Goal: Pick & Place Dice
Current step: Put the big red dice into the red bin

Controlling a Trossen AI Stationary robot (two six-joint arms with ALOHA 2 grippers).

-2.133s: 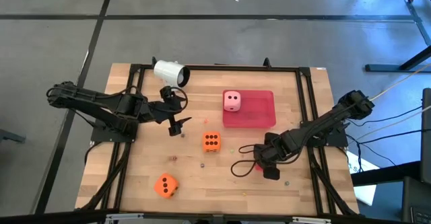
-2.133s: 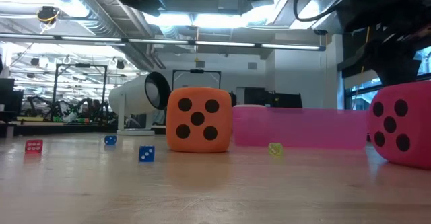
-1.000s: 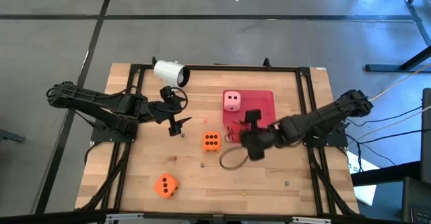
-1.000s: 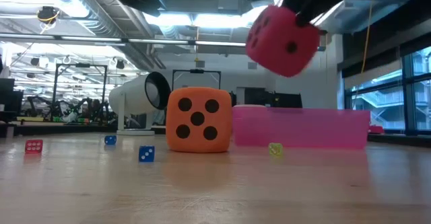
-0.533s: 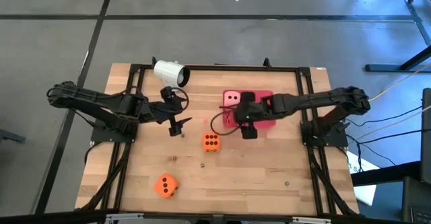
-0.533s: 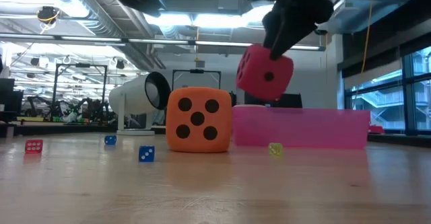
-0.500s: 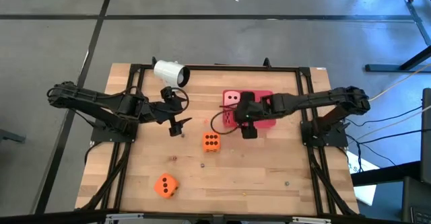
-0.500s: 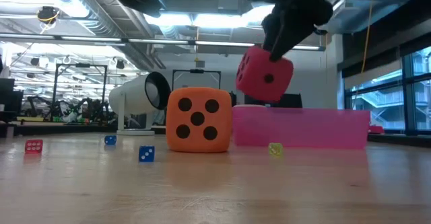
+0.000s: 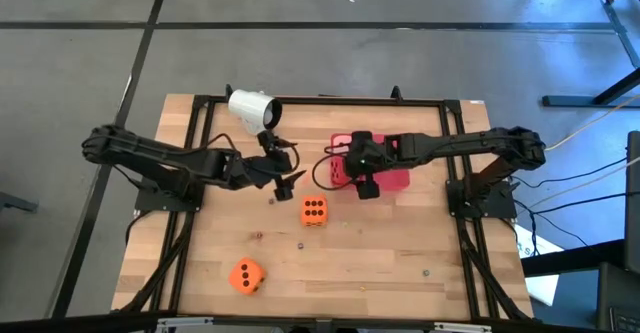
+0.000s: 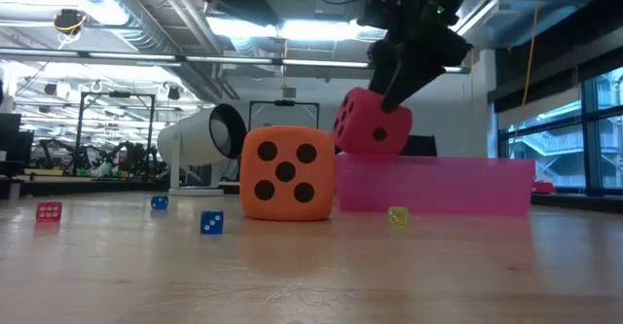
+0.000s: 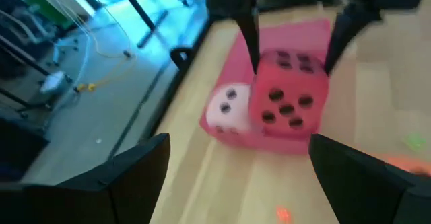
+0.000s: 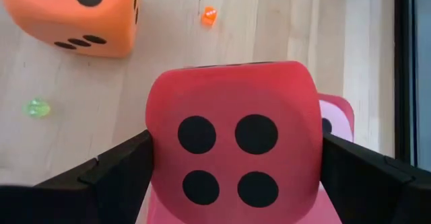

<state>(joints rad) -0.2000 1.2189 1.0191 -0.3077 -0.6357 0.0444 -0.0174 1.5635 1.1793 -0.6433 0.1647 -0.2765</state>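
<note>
Red die [image 10: 373, 123] is clamped between the right gripper's [image 9: 352, 171] fingers, just above the tray's [image 9: 398, 179] left edge, beside one pink die [image 11: 227, 107] lying in it. Two orange dice sit on the table [image 9: 440, 253]: one [image 9: 313, 211] near the tray, one [image 9: 246, 275] well apart. The left gripper [image 9: 288, 171] hovers open near the single white lamp [image 9: 250, 108].

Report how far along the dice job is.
Done: the pink die sits in the red tray. In hand: the right gripper holds the red die over the tray's edge. Left: two orange dice on the table. The left gripper hovers nearby, open.
</note>
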